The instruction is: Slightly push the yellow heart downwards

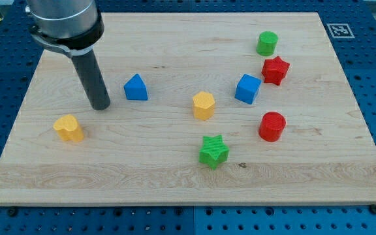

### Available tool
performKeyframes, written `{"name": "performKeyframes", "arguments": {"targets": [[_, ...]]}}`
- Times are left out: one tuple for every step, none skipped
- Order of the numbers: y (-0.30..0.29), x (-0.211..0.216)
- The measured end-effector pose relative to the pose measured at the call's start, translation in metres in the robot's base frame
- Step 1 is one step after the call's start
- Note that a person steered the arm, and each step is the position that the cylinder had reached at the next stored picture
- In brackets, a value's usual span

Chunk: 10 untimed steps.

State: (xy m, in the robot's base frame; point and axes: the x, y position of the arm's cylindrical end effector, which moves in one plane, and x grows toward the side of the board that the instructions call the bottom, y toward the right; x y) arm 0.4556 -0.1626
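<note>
The yellow heart (68, 128) lies on the wooden board (175, 176) at the view's left. My tip (100, 106) rests on the board just above and to the right of the heart, a small gap apart from it. A blue triangle-like block (136, 87) sits right of the tip.
A yellow hexagon block (203, 105) sits mid-board, a green star (213, 151) below it. At the right are a blue cube (247, 89), a red star (275, 70), a green cylinder (267, 43) and a red cylinder (271, 126). The board's left edge is near the heart.
</note>
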Motion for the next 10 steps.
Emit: {"name": "performKeyframes", "arguments": {"targets": [[-0.010, 0.011], [-0.011, 0.011], [-0.025, 0.013], [-0.046, 0.027], [-0.046, 0.027], [-0.046, 0.029], [-0.043, 0.028], [-0.033, 0.028], [-0.028, 0.031], [-0.028, 0.032]]}}
